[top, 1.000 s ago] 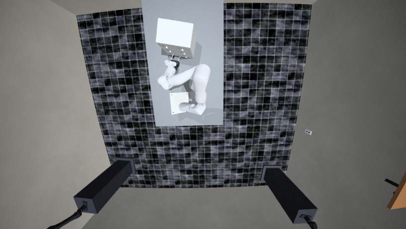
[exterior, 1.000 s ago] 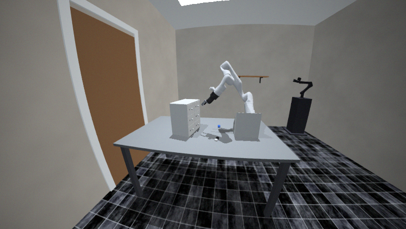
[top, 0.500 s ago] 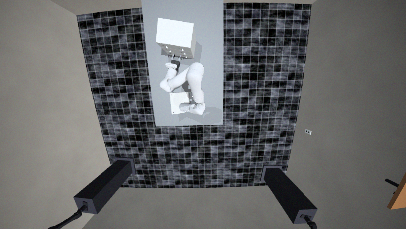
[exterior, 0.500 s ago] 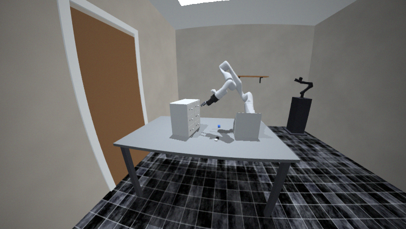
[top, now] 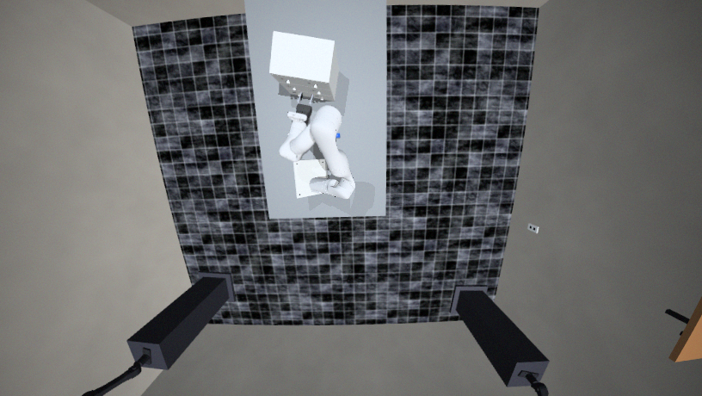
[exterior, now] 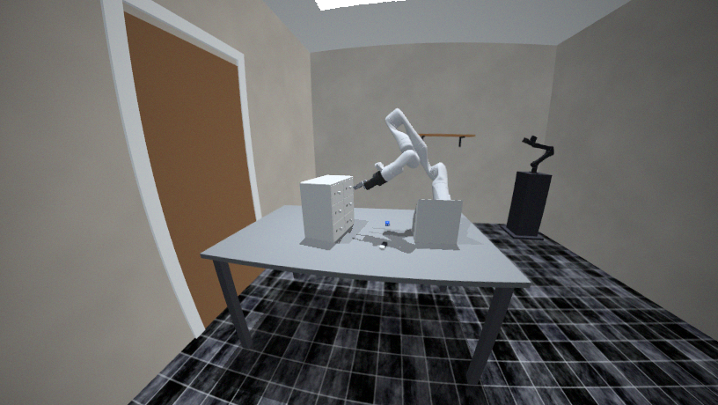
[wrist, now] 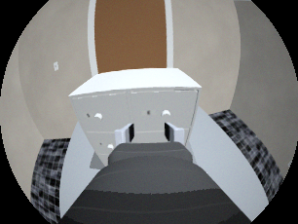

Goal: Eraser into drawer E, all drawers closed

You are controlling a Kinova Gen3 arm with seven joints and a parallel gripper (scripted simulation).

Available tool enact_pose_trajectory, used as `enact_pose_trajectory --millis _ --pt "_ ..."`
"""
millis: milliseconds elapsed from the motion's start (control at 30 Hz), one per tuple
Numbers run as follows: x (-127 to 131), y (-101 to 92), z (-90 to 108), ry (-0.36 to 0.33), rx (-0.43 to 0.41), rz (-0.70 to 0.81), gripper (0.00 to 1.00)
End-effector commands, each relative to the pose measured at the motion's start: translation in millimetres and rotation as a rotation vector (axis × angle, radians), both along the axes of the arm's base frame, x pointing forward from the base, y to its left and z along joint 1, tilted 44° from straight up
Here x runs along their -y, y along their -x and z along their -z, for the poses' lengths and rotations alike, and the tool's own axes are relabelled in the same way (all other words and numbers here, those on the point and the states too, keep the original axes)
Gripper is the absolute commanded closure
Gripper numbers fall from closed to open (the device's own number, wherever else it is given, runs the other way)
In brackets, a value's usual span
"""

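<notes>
One small white-and-dark block (exterior: 384, 245), probably the eraser, lies near on the worktop (top: 363, 108) (exterior: 266, 251) (wrist: 75, 170), its lettering and shape too small to read. It should be light, slightly yielding and grippy rather than fragile; a level pinch across its narrower sides, around the middle, looks best. Beyond it sits a glossy blue cube (top: 338, 135) (exterior: 387, 223), to be left alone. Farther left, the hand (top: 306, 96) (exterior: 355, 187) (wrist: 149, 130) is fully open, holding nothing, before the upper drawers. Smooth, matt white panels form the boxy chest (top: 302, 56) (exterior: 317, 211) (wrist: 136, 80), with rounded knobs (top: 315, 86) (exterior: 338, 192) (wrist: 167, 113).

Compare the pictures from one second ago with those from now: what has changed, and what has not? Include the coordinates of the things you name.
The arm (top: 327, 118) (exterior: 402, 163) has swung its raised bend leftward in the top view. In the exterior view, the gripper (top: 306, 96) (exterior: 356, 187) (wrist: 149, 130) has dipped and tilted nearer level. Nothing was visibly grasped or released. The chest (top: 302, 56) (exterior: 317, 211) (wrist: 136, 79) stayed put.
</notes>
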State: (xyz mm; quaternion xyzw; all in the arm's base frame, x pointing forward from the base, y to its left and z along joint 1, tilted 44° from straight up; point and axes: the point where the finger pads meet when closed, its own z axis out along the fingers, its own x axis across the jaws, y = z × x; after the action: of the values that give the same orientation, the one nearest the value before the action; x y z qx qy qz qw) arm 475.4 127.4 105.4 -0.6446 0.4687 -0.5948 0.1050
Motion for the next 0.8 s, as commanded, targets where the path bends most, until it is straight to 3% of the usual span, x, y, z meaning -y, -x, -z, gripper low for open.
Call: enact_pose_trajectory --millis 0,767 --pt "3.5 1.7 7.3 0.020 0.002 -0.015 0.00" --pt "12.1 -7.2 14.6 0.041 0.106 -0.112 0.00"
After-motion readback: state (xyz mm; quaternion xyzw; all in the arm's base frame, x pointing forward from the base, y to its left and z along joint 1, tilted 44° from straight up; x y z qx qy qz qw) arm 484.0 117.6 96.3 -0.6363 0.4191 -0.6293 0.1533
